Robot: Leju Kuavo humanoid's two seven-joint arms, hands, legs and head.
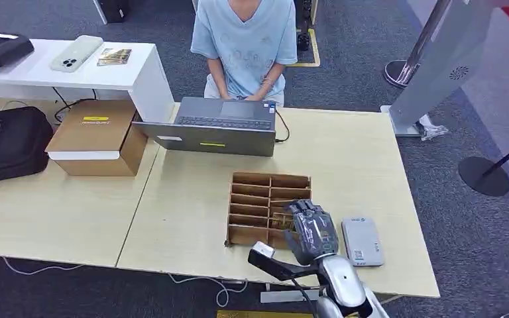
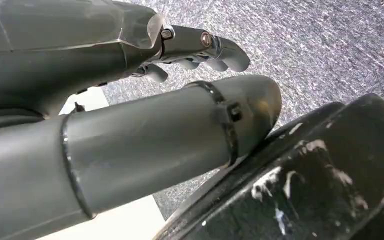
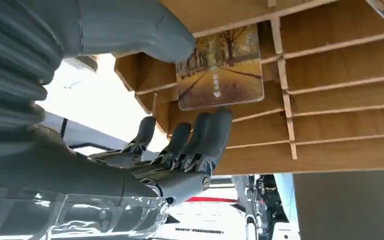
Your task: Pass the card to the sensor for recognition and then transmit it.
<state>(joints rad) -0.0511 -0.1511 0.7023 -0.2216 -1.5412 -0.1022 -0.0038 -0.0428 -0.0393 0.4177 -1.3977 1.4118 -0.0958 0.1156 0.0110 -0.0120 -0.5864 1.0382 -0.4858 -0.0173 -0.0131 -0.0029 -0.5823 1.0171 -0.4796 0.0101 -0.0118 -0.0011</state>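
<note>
A pale wooden table (image 1: pixel 172 218) stood on grey carpet. The left hand (image 2: pixel 145 100) hung over the floor, fingers open, holding nothing. The right hand (image 1: pixel 311 232) reached over the wooden rack (image 1: pixel 255 205), thumb and fingers (image 3: pixel 205 135) spread around the card (image 3: pixel 220 70) standing in a slot; whether they touched it could not be told. The grey sensor (image 1: pixel 362 242) lay just beside.

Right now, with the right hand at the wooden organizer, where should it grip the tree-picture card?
Pinch the card by its free edge projecting out of the wooden organizer, thumb on one face, fingers on the other, coming from the open side; the rest sits between dividers.
</note>
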